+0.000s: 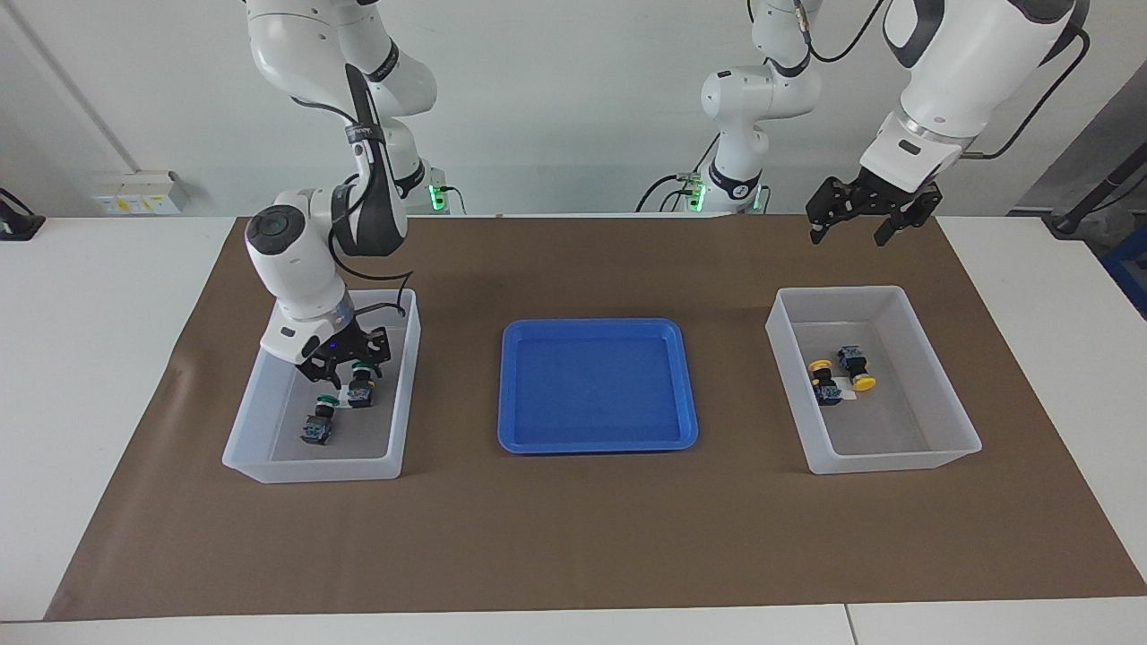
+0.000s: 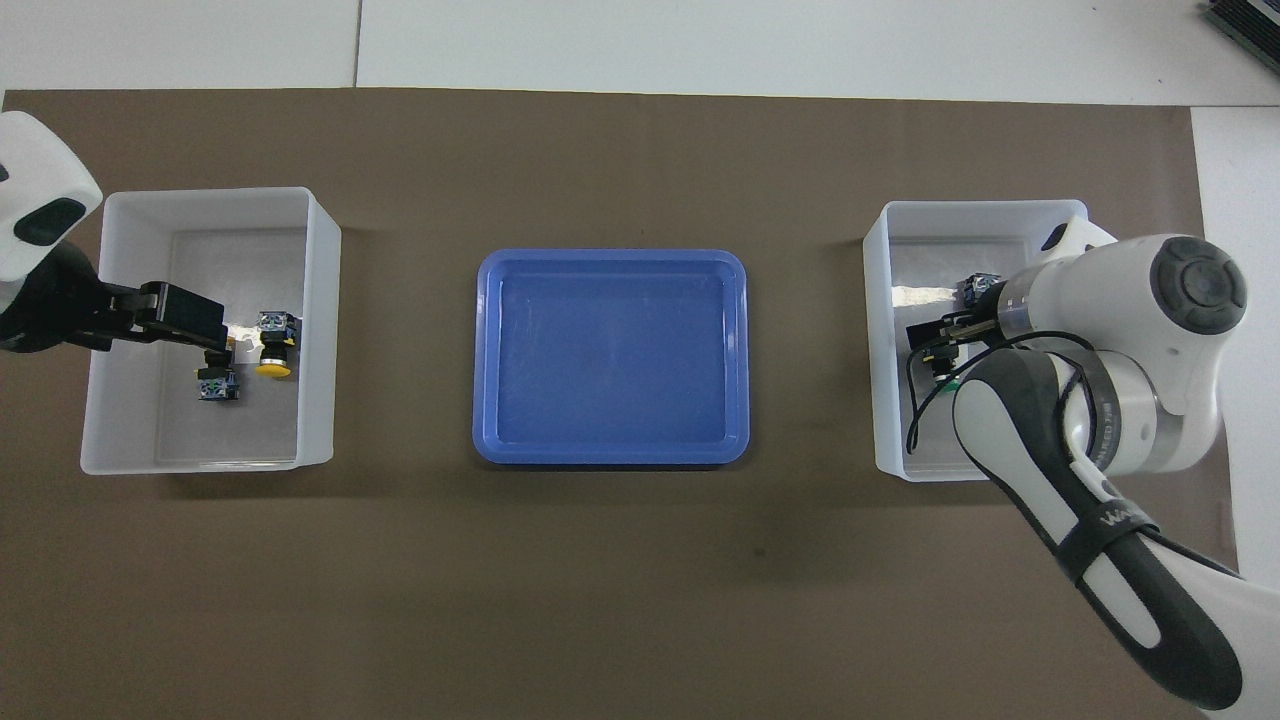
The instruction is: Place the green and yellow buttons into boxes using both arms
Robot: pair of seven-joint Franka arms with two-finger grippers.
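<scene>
Jaws first: left gripper [image 1: 858, 221] hangs up in the air w/ its jaws spread and nothing between them, over the box at the left arm's end. Right gripper [image 1: 345, 356] is down inside the other box [image 1: 323, 394] at the right arm's end; its jaws sit right at one green button [image 1: 361, 385], but whether they pinch it or have let go I can't tell from where I stand.

Both yellow buttons [image 1: 842, 376] lie side by side on the floor of the left-arm-end box, tipped over, caps facing different ways. Second green button [image 1: 320, 421] lies in the right-arm-end box too, beside the first and nearer the bench edge away from the robots. Blue tray [image 1: 598, 385] mid-bench has nothing in it.

So all four look sorted by colour; my guess is the job's about done.

Handling, as I judge it: these are small, light, rigid bits. Round caps look slick and would roll, so take hold across the flat sides of the black body, not the cap. Not fragile, I'd say; a short drop into a box shouldn't hurt.
</scene>
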